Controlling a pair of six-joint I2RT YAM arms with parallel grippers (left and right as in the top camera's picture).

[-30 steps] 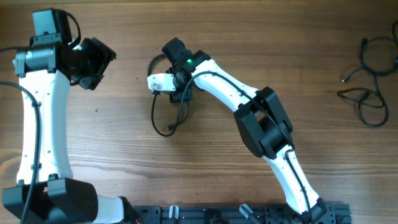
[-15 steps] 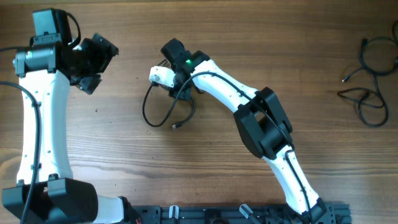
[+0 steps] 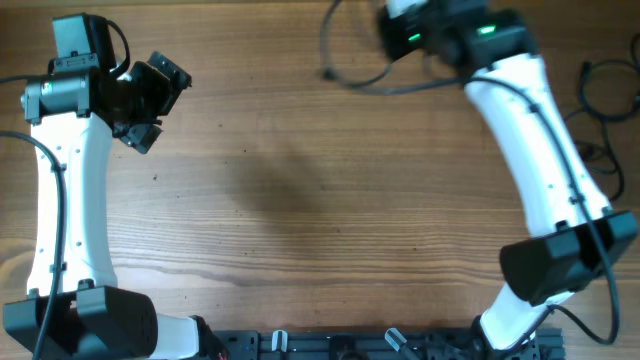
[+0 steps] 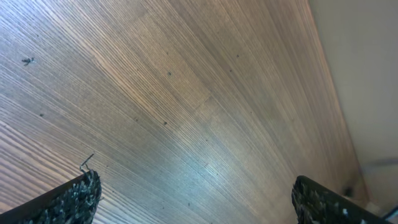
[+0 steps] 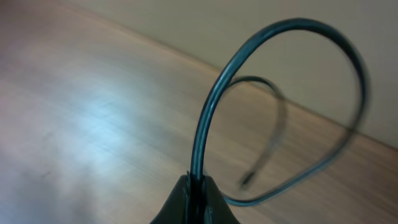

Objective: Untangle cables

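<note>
- Wood bench [image 3: 300,220] fills the overhead view.
- Right arm [image 3: 540,150] reaches to the far edge, its head blurred. Right jaws are clenched on one black cable [image 5: 208,106].
- Left arm [image 3: 60,200] stands along the left side. Left jaws are released wide, nothing between them, wood below.
- Other cables [image 3: 600,110] lie in loose loops at the bench's right edge, partly behind the right arm.
- Held cable arcs up from the jaws in a loop, plug end dangling free.

Matt wood-grain table [image 3: 300,200]; smooth, glossy black cable [image 5: 200,130].
</note>
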